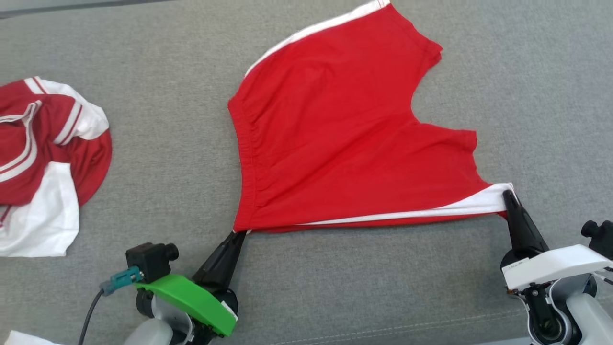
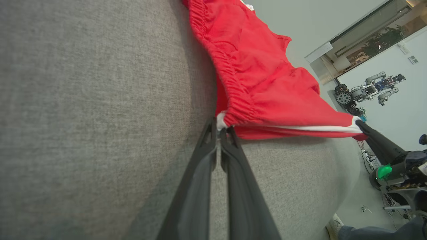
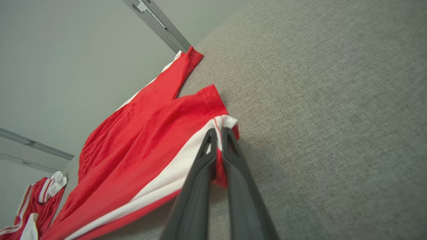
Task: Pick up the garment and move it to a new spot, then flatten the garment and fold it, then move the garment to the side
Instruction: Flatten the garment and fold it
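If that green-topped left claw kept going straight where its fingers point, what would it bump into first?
The red shorts: the left gripper is shut on their waistband corner, so it would probably just bunch them up.

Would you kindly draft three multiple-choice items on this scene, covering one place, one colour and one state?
1. Where in the head view does the crumpled jersey lie? A) left edge B) right edge C) top middle
2. What colour is the shorts' side stripe? A) blue B) white C) black
3. The right gripper is: A) open B) shut on the shorts' hem corner C) resting on the jersey
Key: 1A, it lies at the left edge; 2B, the stripe shows white against red; 3B, its fingers pinch that corner.
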Controlling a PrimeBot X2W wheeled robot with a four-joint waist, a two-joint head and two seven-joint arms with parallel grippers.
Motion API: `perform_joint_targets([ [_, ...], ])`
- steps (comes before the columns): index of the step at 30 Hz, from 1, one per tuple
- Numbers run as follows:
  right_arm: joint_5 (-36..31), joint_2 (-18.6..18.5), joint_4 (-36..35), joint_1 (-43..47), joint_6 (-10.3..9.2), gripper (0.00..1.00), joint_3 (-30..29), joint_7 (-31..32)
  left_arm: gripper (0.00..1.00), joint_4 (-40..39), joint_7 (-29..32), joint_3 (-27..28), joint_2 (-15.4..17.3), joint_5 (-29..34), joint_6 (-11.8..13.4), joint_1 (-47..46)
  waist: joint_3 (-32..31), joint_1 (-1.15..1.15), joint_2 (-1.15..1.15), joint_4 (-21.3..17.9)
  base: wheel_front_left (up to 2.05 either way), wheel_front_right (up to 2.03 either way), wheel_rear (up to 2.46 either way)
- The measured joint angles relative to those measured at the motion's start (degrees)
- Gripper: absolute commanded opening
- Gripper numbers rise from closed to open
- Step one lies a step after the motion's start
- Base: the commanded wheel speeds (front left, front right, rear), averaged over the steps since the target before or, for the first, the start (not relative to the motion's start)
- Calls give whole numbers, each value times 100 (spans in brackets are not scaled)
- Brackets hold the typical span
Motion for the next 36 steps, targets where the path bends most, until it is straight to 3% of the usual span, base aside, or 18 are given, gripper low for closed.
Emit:
perform_joint_targets([
  [4,-292,-37,166,-2,0,0,174,-30,0,198,-55,-30,-73,-101,-1,32,-122,0,0,100,0,0,0],
  [5,-415,-60,203,-2,0,7,230,-46,7,242,-65,-36,-79,-109,-1,32,-143,0,0,122,0,0,0],
  [7,-589,-125,259,-2,-3,11,330,-53,22,269,-79,-83,-100,-125,-2,24,-174,0,0,161,0,0,0],
  [9,-767,-208,296,-2,-10,23,407,-63,41,322,-98,-144,-126,-127,-2,21,-203,0,0,197,0,0,0],
  [11,-867,-223,309,-3,-11,26,508,-96,53,372,-107,-155,-199,-183,-2,21,-233,0,0,224,0,0,0],
  [12,-992,-224,330,-3,-13,31,571,-96,64,397,-118,-175,-227,-191,-2,17,-249,0,0,231,0,0,0],
  [14,-1093,-209,352,-6,-29,40,641,-99,100,412,-129,-186,-237,-196,-2,15,-278,0,0,231,0,0,0],
  [15,-1152,-214,356,-19,-59,45,691,-103,100,411,-131,-186,-237,-224,-2,13,-281,0,0,224,0,0,0],
  [16,-1251,-213,369,-40,-69,61,725,-105,100,413,-131,-201,-240,-242,-2,7,-279,0,0,213,0,0,0],
  [17,-1316,-198,383,-56,-70,100,735,-131,100,424,-131,-227,-241,-243,-2,-2,-276,0,0,205,0,0,0],
  [24,-1552,-166,487,-71,-135,100,902,-148,100,423,-70,-666,-223,-187,-3,-79,-307,0,0,172,0,0,0],
  [27,-1801,-209,510,-71,-256,100,923,-192,100,463,-107,-694,-107,-89,-3,-86,-341,0,0,162,0,0,0],
  [36,-2343,-520,347,-20,-490,100,687,-247,100,498,-334,-78,169,-29,-2,4,-644,0,0,136,0,0,0],
])
